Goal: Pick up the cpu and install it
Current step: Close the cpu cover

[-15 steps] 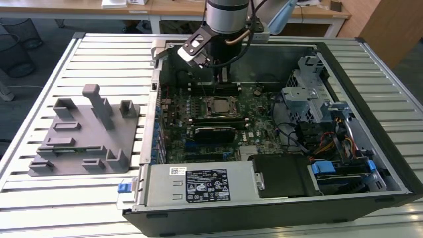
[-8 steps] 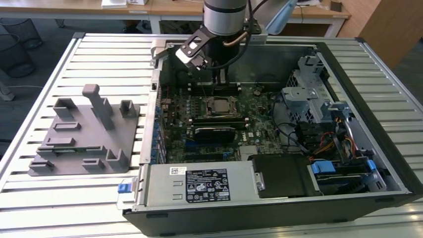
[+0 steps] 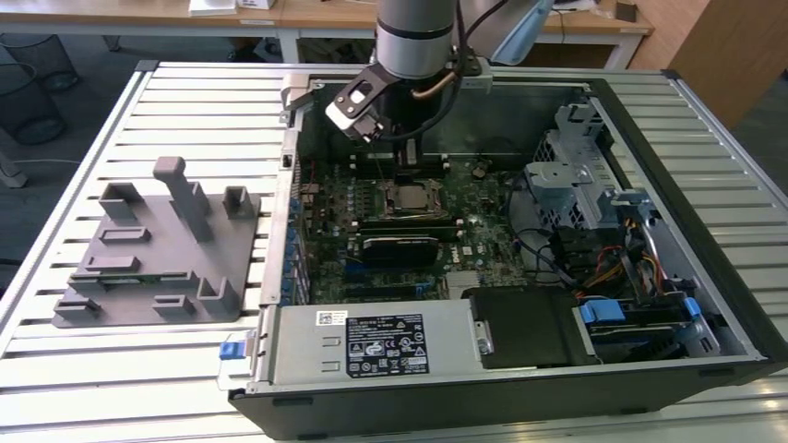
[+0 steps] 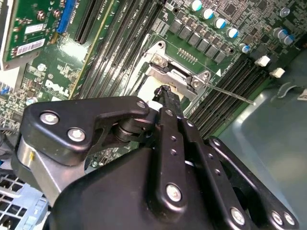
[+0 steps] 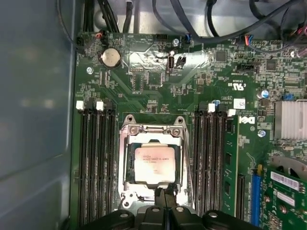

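The cpu, a small square chip with a silvery top, lies flat inside the metal socket frame on the green motherboard. In the exterior view the cpu sits mid-board inside the open computer case. My gripper hovers just above the socket's edge, its two black fingers pressed together with nothing between them. In the second wrist view the fingertips end over the socket frame. In the exterior view the gripper hangs just behind the socket.
Memory slots flank the socket on both sides. A grey plastic fixture with upright posts stands on the slatted table at the exterior view's left. Drive cages and cables fill the case's right side; a power supply lies in front.
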Robot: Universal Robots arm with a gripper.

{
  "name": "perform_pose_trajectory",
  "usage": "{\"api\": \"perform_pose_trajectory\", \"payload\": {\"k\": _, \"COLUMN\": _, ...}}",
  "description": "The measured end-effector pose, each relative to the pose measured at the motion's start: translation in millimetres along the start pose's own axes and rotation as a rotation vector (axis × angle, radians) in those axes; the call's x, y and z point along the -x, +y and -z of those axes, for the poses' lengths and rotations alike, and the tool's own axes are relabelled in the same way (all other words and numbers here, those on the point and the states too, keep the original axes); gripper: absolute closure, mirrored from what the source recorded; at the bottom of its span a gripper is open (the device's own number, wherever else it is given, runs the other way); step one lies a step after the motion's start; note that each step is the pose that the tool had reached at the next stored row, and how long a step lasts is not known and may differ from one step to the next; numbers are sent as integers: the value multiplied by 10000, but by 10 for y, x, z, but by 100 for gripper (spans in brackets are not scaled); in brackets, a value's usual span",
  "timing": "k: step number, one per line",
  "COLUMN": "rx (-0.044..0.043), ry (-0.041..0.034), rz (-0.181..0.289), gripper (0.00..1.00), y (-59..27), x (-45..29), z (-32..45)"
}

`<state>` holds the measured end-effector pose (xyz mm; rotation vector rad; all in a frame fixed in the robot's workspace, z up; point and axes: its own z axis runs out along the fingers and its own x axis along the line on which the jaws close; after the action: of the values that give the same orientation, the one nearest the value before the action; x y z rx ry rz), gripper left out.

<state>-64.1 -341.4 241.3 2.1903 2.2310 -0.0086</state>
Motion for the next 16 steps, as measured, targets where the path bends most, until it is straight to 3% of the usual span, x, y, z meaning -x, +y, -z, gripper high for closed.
{"api": "perform_pose_trajectory", "payload": {"k": 16, "rx": -3, "ry": 0, "rz": -1, "gripper": 89, "y": -19, "x": -4, "z": -246}}
